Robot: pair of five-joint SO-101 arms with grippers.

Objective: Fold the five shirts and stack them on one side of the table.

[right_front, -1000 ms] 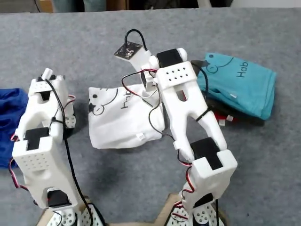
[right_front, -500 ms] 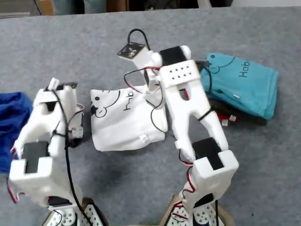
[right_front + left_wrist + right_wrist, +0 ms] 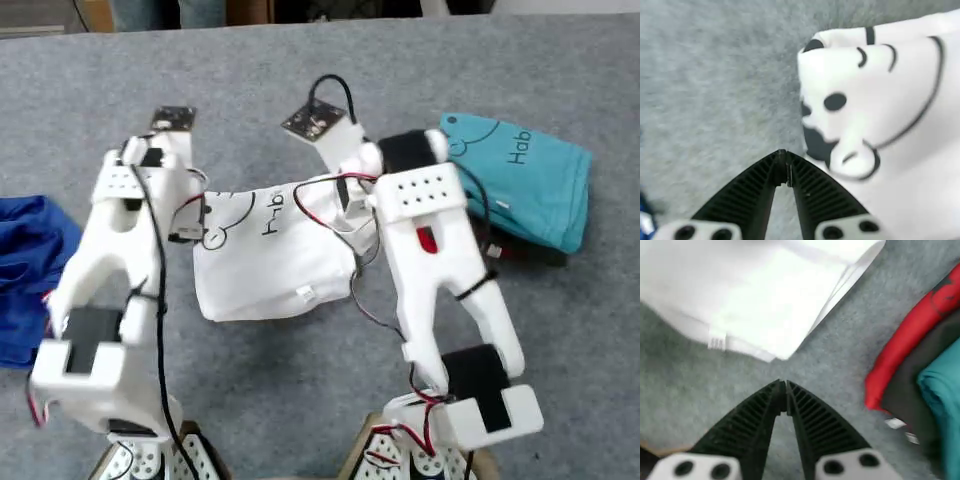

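White shirt (image 3: pixel 270 255) lies folded on the grey counter (image 3: pixel 300 80), cartoon-face print up, between the two arms.

Left claw (image 3: pixel 782 160): closed, gripping nothing, tips over bare counter just beside the white shirt's printed edge. Whether the tips touch the counter, cannot tell.

Right claw (image 3: pixel 782 390): closed, empty, over bare counter just off the white shirt's opposite corner, in the gap between it and the stack.

Stack, near the white shirt on the right arm's side: teal shirt (image 3: pixel 520 185) on top, red shirt (image 3: pixel 905 350) and a dark shirt (image 3: pixel 912 390) beneath, their edges poking out towards the white shirt.

Blue shirt (image 3: pixel 25 260): crumpled, well apart from the white shirt, beyond the left arm.
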